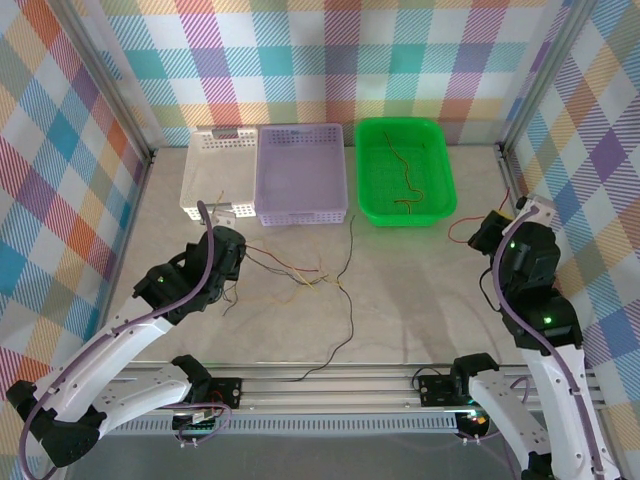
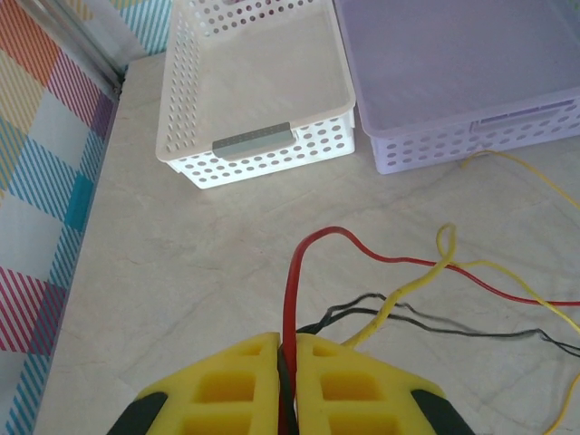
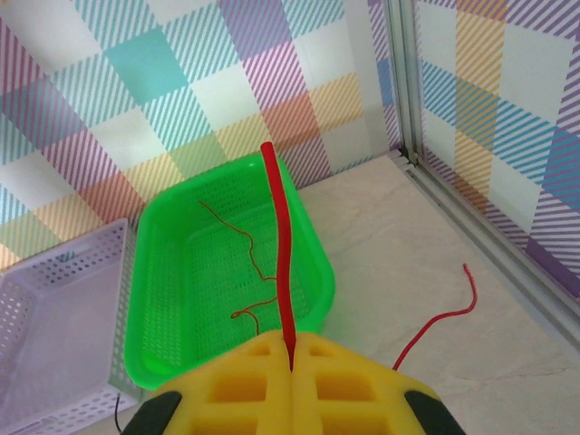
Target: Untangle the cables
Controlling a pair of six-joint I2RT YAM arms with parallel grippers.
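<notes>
Where the left arm [image 1: 130, 320] reaches over the pale, marble-patterned worktop [image 1: 420, 310], its jaws, two ribbed yellow blocks with square hollows, are pressed together on a red wire [image 2: 290, 299]. This thin, smooth wire rises from the seam between them, bends over ahead of the jaws and trails off to their right. Just right of the jaws a kinked yellow wire [image 2: 391, 302] and a crinkled black wire [image 2: 453, 328] cross under it, all three lying loosely mixed on the worktop.

Ahead and slightly left of these jaws stands a white plastic basket [image 2: 254, 154], rectangular, its walls punched with round holes and a grey tab [image 2: 252, 140] clipped on the near rim. Ahead to the right, just beside it, stands a lilac basket [image 2: 453, 136] of the same perforated make.

From above, a long black cable [image 1: 350, 300] snakes over the worktop between the two arms.

Further right, the right arm's [image 1: 540, 300] jaws, yellow and ribbed likewise, are closed on a second red wire [image 3: 279, 236] that stands almost straight up out of their seam. Ahead and left of them sits a glossy green mesh basket [image 3: 172, 272] with rounded corners; a hair-thin, wavy orange wire [image 3: 256, 263] lies inside. Right of the jaws a red strand [image 3: 433, 319] curls on the worktop.
</notes>
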